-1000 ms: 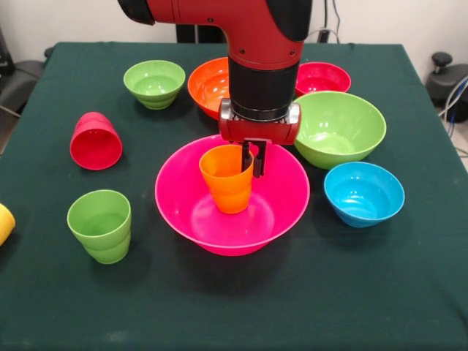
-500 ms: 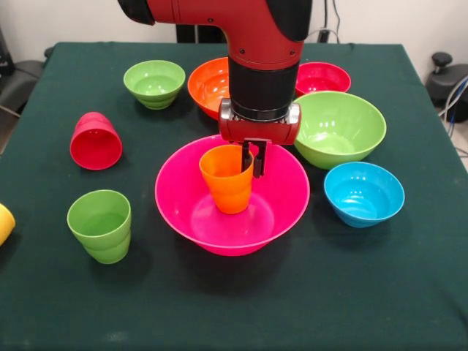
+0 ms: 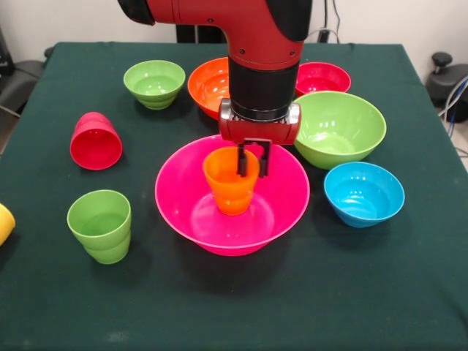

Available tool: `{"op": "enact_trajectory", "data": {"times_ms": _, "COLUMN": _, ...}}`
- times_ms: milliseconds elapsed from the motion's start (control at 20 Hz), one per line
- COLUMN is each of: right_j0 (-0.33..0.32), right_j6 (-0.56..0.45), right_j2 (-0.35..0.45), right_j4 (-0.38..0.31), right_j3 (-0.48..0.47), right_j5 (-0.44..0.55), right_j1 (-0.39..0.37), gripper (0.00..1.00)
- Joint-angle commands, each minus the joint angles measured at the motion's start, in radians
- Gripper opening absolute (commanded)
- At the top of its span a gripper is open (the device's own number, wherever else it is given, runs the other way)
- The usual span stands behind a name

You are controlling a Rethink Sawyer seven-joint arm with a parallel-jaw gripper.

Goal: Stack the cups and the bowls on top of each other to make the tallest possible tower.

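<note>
An orange cup (image 3: 228, 191) stands upright inside the very large pink bowl (image 3: 285, 208) at the table's middle. My gripper (image 3: 251, 162) hangs straight down over the cup's right rim, open, with one finger inside the cup and the other just outside it. A red cup (image 3: 95, 142) lies on its side at the left. Below it a green cup (image 3: 100, 225) stands upright. A yellow cup (image 3: 4, 223) pokes in at the left edge.
At the back sit a small green bowl (image 3: 154, 83), a large orange bowl (image 3: 207, 86) partly hidden behind the arm, and a small red bowl (image 3: 323, 77). A large green bowl (image 3: 340, 128) and a small blue bowl (image 3: 363, 194) lie right of the pink bowl.
The fingers have spread apart and let go of the orange cup. The cup has settled a little lower and straighter in the pink bowl.
</note>
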Motion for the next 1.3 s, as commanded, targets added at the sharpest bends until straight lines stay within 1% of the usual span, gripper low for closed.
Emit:
{"op": "enact_trajectory", "data": {"times_ms": 50, "right_j0": 0.013, "right_j6": -0.094, "right_j2": 0.033, "right_j4": -0.095, "right_j3": -0.023, "right_j5": 0.012, "right_j1": 0.033, "gripper": 1.0}}
{"op": "enact_trajectory", "data": {"times_ms": 400, "right_j0": 0.016, "right_j6": -0.089, "right_j2": 0.033, "right_j4": -0.093, "right_j3": -0.023, "right_j5": 0.01, "right_j1": 0.034, "gripper": 1.0}}
{"op": "enact_trajectory", "data": {"times_ms": 550, "right_j0": 0.022, "right_j6": -0.031, "right_j2": 0.02, "right_j4": -0.063, "right_j3": 0.001, "right_j5": 0.014, "right_j1": 0.02, "gripper": 1.0}}
{"op": "enact_trajectory", "data": {"times_ms": 650, "right_j0": 0.033, "right_j6": -0.012, "right_j2": 0.011, "right_j4": -0.059, "right_j3": 0.041, "right_j5": 0.016, "right_j1": -0.022, "gripper": 1.0}}
{"op": "enact_trajectory", "data": {"times_ms": 750, "right_j0": 0.034, "right_j6": 0.008, "right_j2": 0.011, "right_j4": -0.037, "right_j3": 0.119, "right_j5": 0.03, "right_j1": -0.093, "gripper": 1.0}}
{"op": "enact_trajectory", "data": {"times_ms": 900, "right_j0": 0.042, "right_j6": 0.019, "right_j2": 0.002, "right_j4": -0.005, "right_j3": 0.213, "right_j5": 0.099, "right_j1": -0.203, "gripper": 1.0}}
{"op": "enact_trajectory", "data": {"times_ms": 1000, "right_j0": 0.049, "right_j6": 0.022, "right_j2": -0.007, "right_j4": 0.006, "right_j3": 0.242, "right_j5": 0.138, "right_j1": -0.248, "gripper": 1.0}}
{"op": "enact_trajectory", "data": {"times_ms": 1100, "right_j0": 0.051, "right_j6": 0.022, "right_j2": -0.008, "right_j4": 0.007, "right_j3": 0.252, "right_j5": 0.15, "right_j1": -0.263, "gripper": 1.0}}
{"op": "enact_trajectory", "data": {"times_ms": 1150, "right_j0": 0.05, "right_j6": 0.027, "right_j2": -0.008, "right_j4": 0.006, "right_j3": 0.257, "right_j5": 0.141, "right_j1": -0.265, "gripper": 1.0}}
{"op": "enact_trajectory", "data": {"times_ms": 1300, "right_j0": 0.055, "right_j6": 0.041, "right_j2": -0.015, "right_j4": -0.014, "right_j3": 0.236, "right_j5": 0.101, "right_j1": -0.237, "gripper": 1.0}}
